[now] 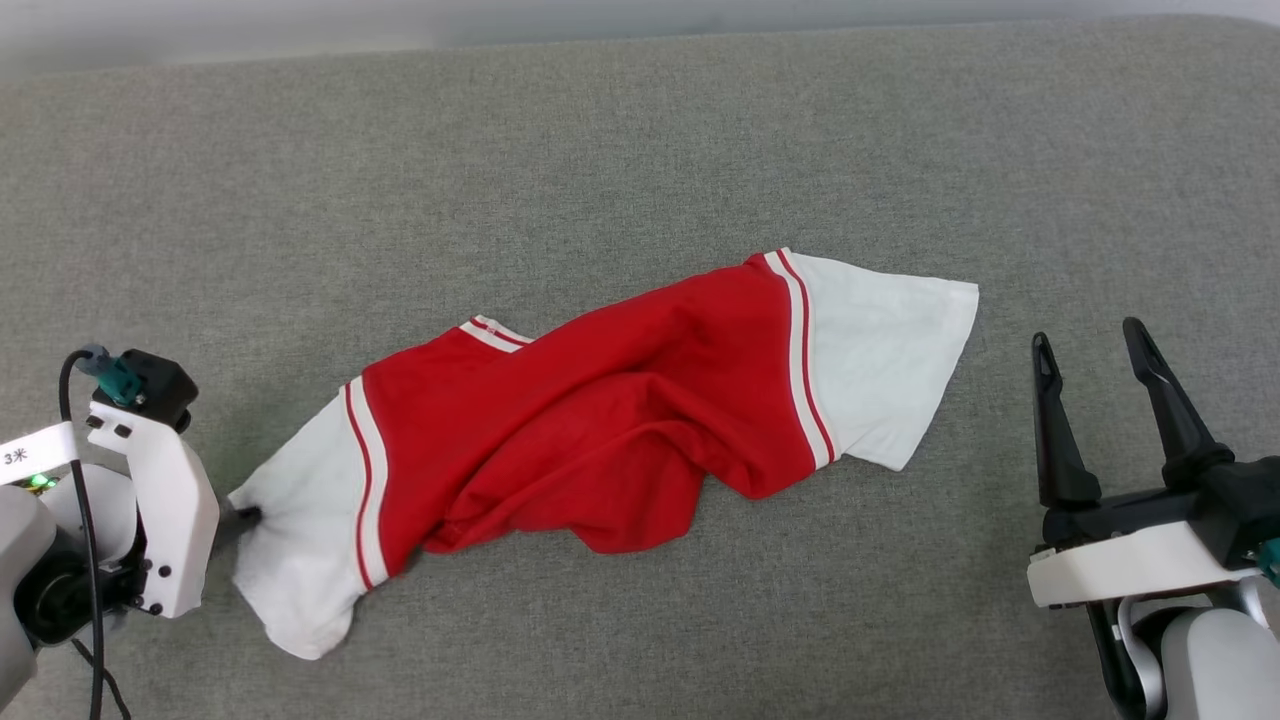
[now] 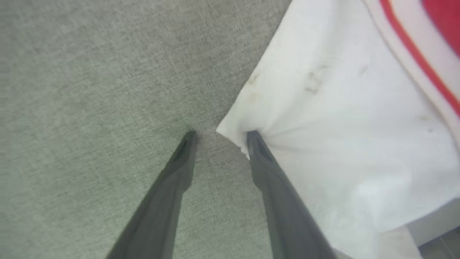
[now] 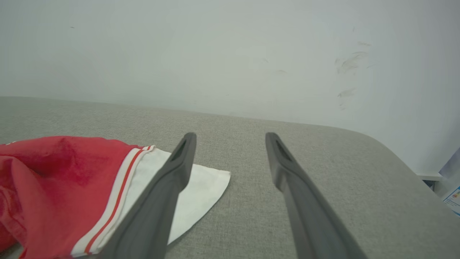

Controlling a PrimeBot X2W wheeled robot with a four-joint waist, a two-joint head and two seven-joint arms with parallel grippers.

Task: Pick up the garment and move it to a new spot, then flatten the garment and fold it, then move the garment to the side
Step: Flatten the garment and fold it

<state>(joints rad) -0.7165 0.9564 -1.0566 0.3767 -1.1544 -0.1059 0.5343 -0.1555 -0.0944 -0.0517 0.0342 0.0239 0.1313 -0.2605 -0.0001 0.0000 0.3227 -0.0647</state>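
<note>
At the lower left of the head view, my left gripper (image 2: 220,133) is down on the grey fabric surface (image 1: 640,150), at the corner of the garment's white sleeve (image 1: 300,520). The wrist view shows its jaws apart and nothing clamped. One finger (image 2: 273,187) presses into the sleeve edge and puckers it, and the other rests on bare surface just beside the corner.

To do this pickup well, I'd get that outer finger under or against the cloth corner before closing. That way the pinch takes both layers of the sleeve rather than skidding off the hem.

The garment (image 1: 600,420) lies crumpled across the middle of the frame. Its red body is bunched and its print is hidden in the folds, so I'd lift slowly and let the wrinkles fall out.

Its other white sleeve (image 1: 880,360) lies flat at centre right. At the lower right, my right gripper (image 1: 1088,333) hovers with its jaws spread wide and empty, near that sleeve but not touching it. I'd bring it in to match the left grip.
</note>
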